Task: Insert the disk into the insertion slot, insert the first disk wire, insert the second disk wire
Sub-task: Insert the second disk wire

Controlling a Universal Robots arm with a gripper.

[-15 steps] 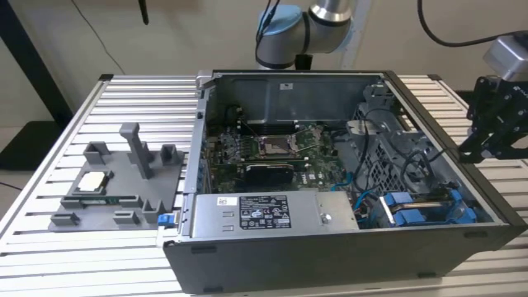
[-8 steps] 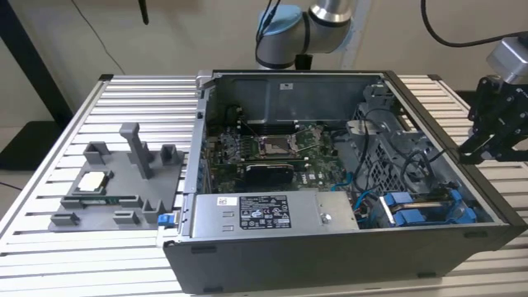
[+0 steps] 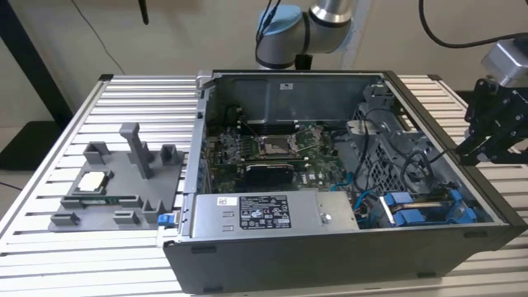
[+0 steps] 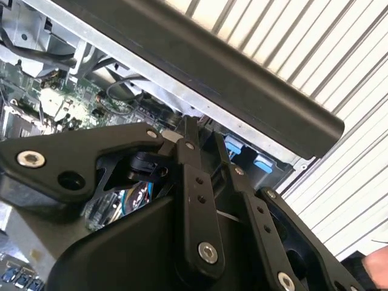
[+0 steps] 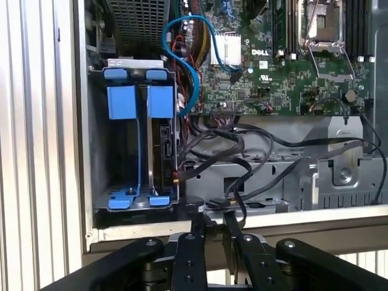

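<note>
Got the open dark grey metal computer case [image 3: 313, 260] just ahead of the black gripper [image 5: 213, 219], sitting outside the case wall, slightly open and pinching nothing. Just past it, inside the grey metal drive-cage insertion slot [image 5: 100, 163], looks like the silver-grey disk in its bright blue plastic carrier [image 5: 160, 102] already seated beside a second blue carrier [image 5: 121, 102], so calling step one done, though guessing between the two carriers. Beyond that, a thin blue cable [image 5: 195, 79] and black cables [image 5: 236, 136] trailing toward the cage, no telling plugged from loose, so counting both wire steps as maybe left.
</note>
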